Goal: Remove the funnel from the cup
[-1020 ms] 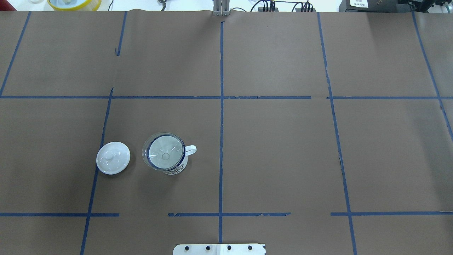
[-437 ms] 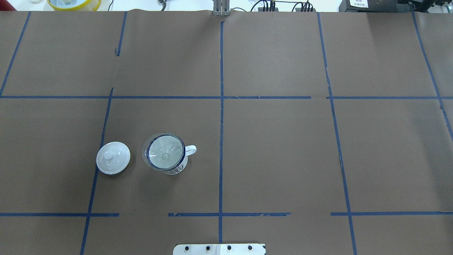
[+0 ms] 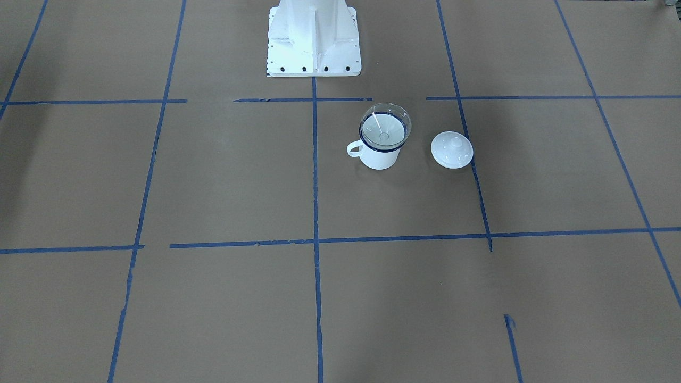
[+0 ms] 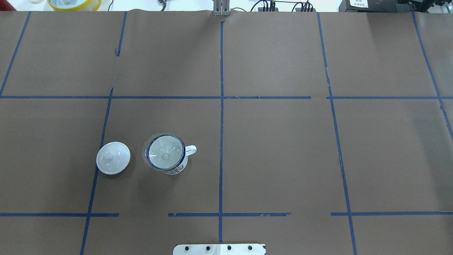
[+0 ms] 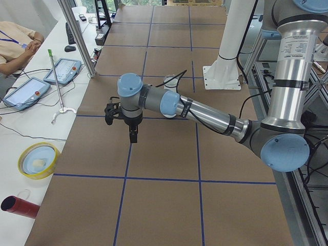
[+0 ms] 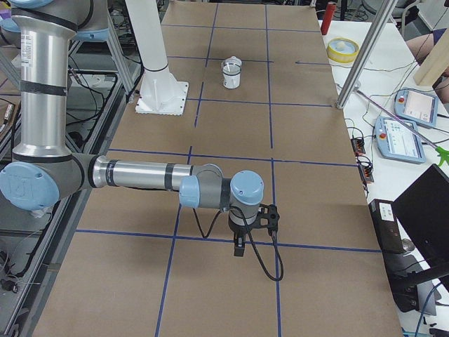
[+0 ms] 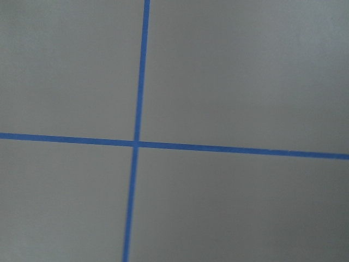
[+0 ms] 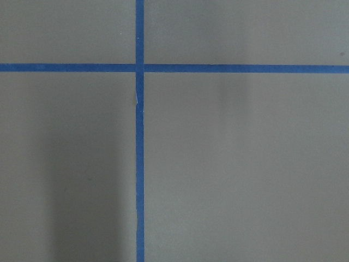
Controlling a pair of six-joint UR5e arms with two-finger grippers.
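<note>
The clear funnel [image 4: 164, 156] sits in the white cup [image 4: 177, 169], which has a dark blue rim and a handle pointing right. Both stand left of the centre line, near the robot. They also show in the front-facing view: funnel [image 3: 385, 127], cup [image 3: 379, 158]. My left gripper [image 5: 133, 136] hangs above the table far from the cup and shows only in the exterior left view. My right gripper [image 6: 240, 247] hangs above the table at the other end and shows in the exterior right view. I cannot tell whether either is open or shut. Both wrist views show only brown paper and blue tape.
A white domed lid with a knob [image 4: 113, 162] lies just left of the cup, apart from it. A white post [image 3: 314, 37] stands at the near table edge. A yellow bowl [image 4: 74, 3] sits beyond the far edge. Blue tape lines grid the brown table cover.
</note>
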